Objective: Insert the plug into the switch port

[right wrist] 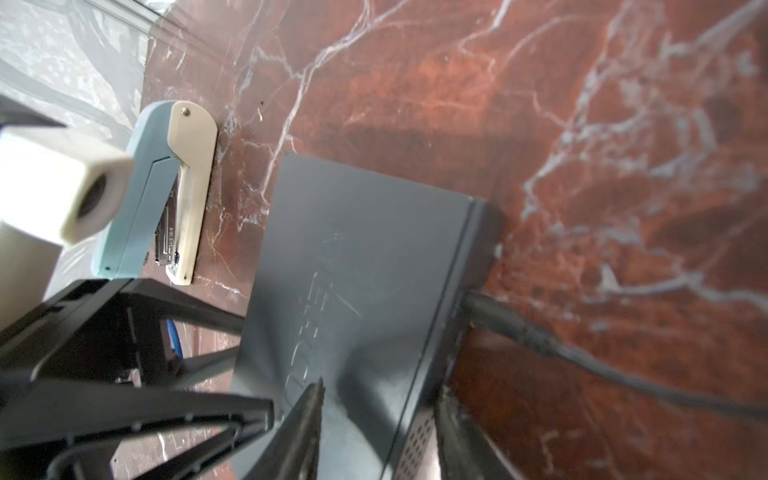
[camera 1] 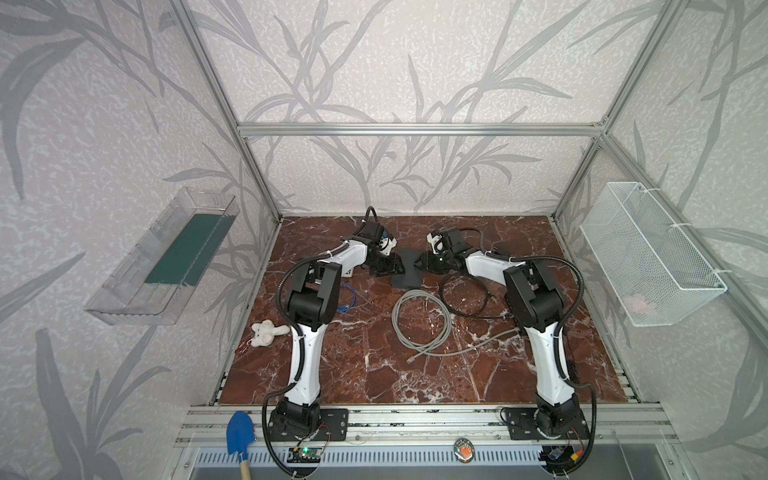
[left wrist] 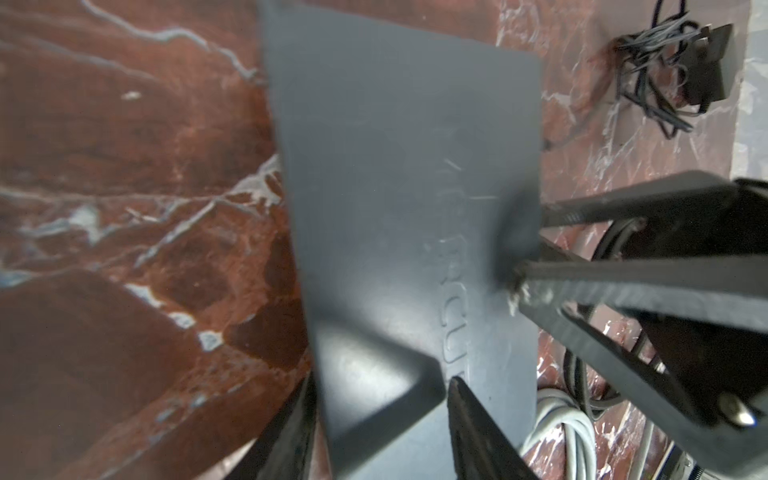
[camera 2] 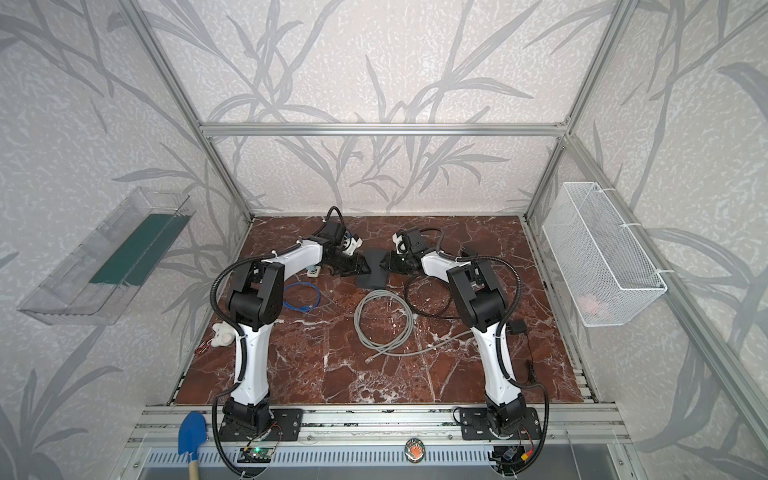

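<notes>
Switch vent holes: right wrist only

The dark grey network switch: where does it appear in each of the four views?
In a top view: network switch at the back centre of the red marble tabletop.
In a top view: the same place.
Left wrist: fills the middle.
Right wrist: lower centre.
Shared landmark: that tabletop, under it in every view.

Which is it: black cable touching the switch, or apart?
Touching. The right wrist view shows the black cable entering the side of the switch.
</notes>
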Available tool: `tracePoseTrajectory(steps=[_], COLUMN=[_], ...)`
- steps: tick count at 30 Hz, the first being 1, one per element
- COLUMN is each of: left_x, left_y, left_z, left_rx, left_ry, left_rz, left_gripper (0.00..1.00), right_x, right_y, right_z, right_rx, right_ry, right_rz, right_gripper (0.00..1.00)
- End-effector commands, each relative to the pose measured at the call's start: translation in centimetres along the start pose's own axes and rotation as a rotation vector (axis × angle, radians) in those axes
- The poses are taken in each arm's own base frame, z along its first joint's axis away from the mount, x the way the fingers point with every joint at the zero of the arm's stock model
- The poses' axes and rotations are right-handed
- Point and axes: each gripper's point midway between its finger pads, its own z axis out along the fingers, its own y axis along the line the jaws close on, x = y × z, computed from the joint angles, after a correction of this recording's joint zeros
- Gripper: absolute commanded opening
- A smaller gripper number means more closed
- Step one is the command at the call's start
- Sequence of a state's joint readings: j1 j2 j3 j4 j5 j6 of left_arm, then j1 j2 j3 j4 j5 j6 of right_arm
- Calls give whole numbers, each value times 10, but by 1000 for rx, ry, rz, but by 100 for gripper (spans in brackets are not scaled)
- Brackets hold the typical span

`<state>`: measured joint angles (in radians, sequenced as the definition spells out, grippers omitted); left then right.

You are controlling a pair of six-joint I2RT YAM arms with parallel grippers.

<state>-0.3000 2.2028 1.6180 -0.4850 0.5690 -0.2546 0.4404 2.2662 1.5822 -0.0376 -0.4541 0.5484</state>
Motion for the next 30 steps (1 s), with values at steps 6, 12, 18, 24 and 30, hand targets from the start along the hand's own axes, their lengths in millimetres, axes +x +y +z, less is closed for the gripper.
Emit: tracePoseTrajectory(steps=[6, 12, 18, 24, 30], left_x=[6, -6, -1, 54, 99], left_y=[-33, 0, 61, 142, 190], left_z=[-22, -74, -156, -212, -215], left_rx=[-14, -257, -595, -741, -683], left_ry=[-37, -100, -181, -206, -250], left_rz=[54, 72, -102, -508, -818], left_gripper=[51, 51, 52, 52, 54], right_x=[-4, -6, -18, -19, -18], right_y=[16, 0, 5, 16, 24], right_z=[-9, -38, -63, -65, -62], right_rx=[-42, -2, 38, 20, 8], right_ry=[34, 16, -1, -5, -7], right_rz=[-60, -51, -158, -221, -257], right_gripper=[43, 47, 48, 48, 48])
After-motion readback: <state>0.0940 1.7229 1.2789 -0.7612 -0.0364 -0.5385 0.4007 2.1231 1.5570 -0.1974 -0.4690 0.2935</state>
